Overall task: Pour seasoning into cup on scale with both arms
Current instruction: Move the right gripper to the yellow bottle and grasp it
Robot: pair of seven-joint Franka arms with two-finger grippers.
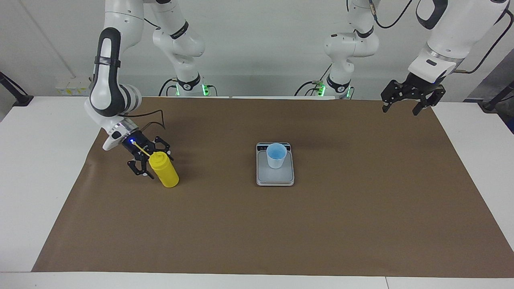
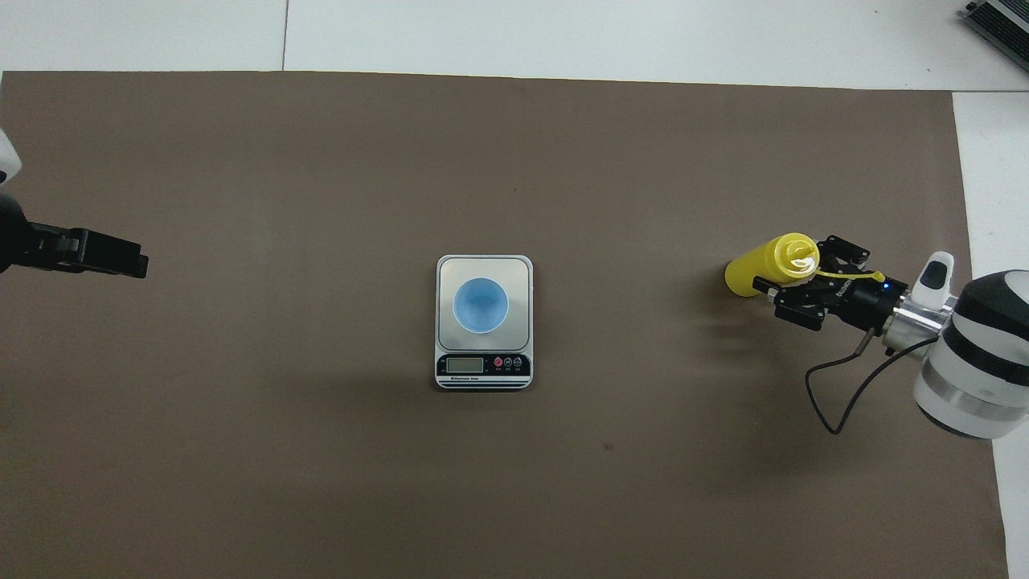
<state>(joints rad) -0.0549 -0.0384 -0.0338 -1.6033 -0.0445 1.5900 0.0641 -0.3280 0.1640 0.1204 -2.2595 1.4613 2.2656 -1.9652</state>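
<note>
The seasoning, a yellow squeeze bottle, stands on the brown mat toward the right arm's end of the table. My right gripper is open, with a finger on each side of the bottle's top. The thin cap strap lies back over the gripper. The pale blue cup stands on the silver scale at the middle of the mat. My left gripper hangs open over the mat's edge at the left arm's end, holding nothing.
The brown mat covers most of the white table. The scale's display end faces the robots. A dark device sits at the table corner farthest from the robots, toward the right arm's end.
</note>
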